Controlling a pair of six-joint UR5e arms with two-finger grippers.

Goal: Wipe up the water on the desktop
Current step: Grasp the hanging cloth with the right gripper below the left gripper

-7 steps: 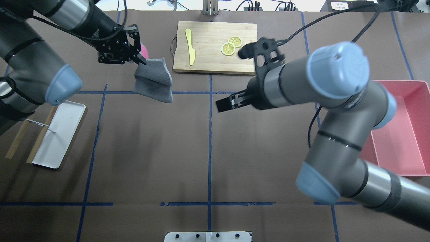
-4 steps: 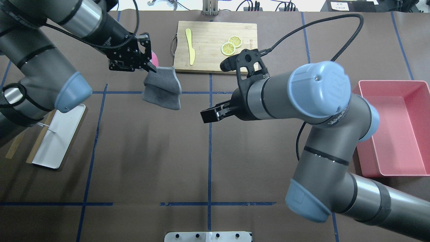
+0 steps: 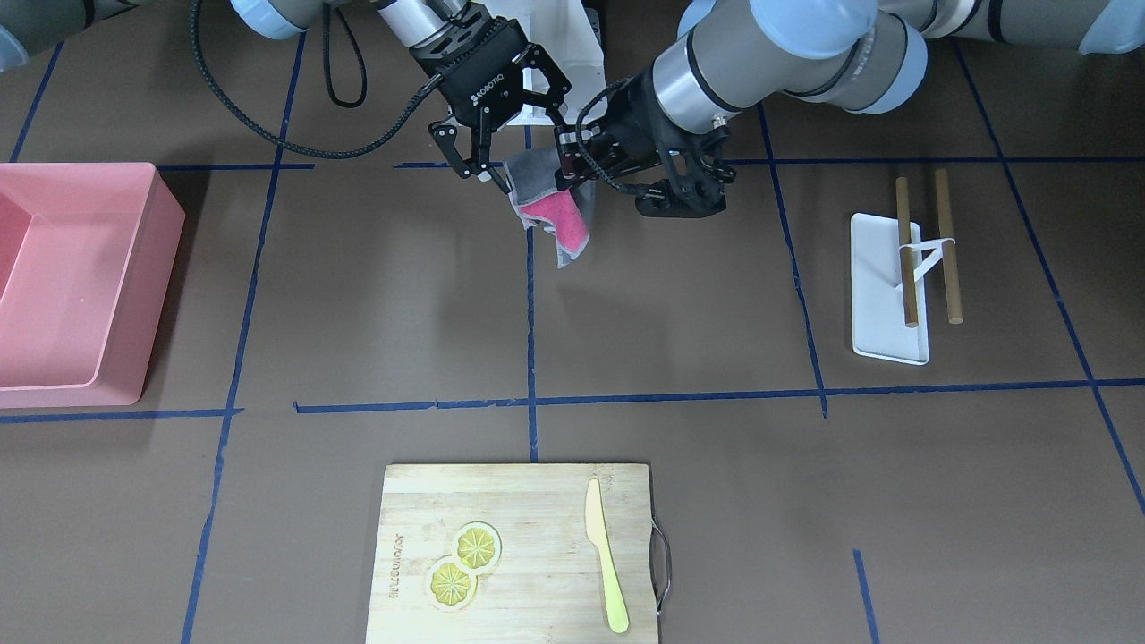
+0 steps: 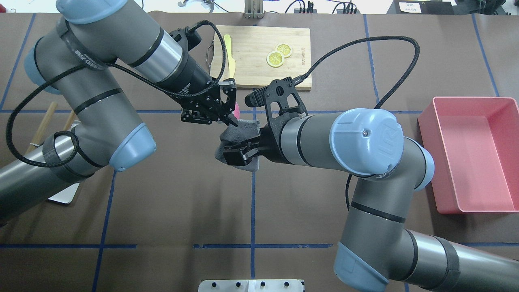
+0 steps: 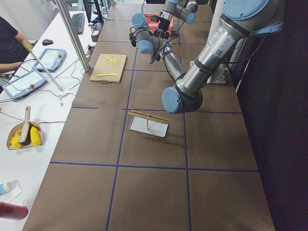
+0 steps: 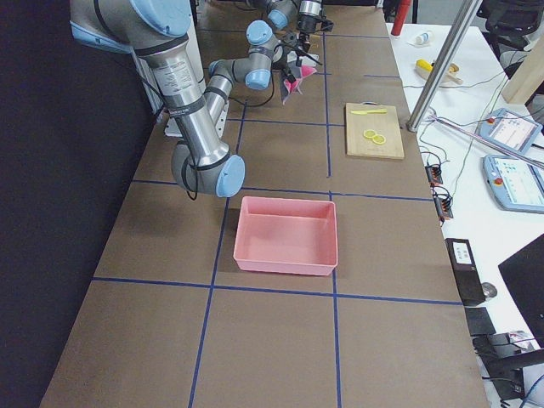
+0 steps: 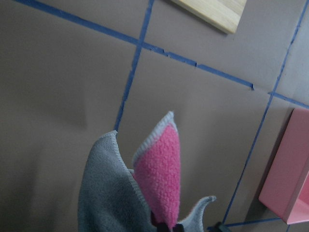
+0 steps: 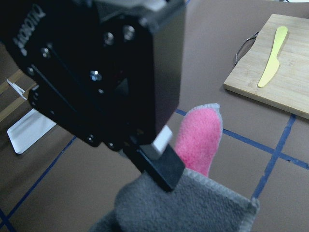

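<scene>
The desktop [image 4: 182,202] is the brown surface with blue tape lines; I see no water on it. My left gripper [image 4: 232,121] is shut on the top edge of a grey cloth with a pink underside [image 4: 245,127] and holds it hanging above the centre tape line. The cloth also shows in the front view [image 3: 559,215], the left wrist view [image 7: 106,193] and the right wrist view [image 8: 193,203]. My right gripper [image 4: 231,157] is open at the cloth's upper part. In the front view, the right gripper [image 3: 485,177] has one fingertip against the cloth's edge.
A bamboo cutting board [image 4: 263,73] at the far middle carries a yellow knife [image 4: 229,52] and two lemon slices [image 4: 279,54]. A pink bin [image 4: 474,158] stands at the right. A white tray with wooden sticks [image 3: 886,295] lies at the left, under my left arm.
My left gripper has carried the cloth right and toward the robot, to the centre line. My right gripper has moved left and closed in on the cloth's upper part.
</scene>
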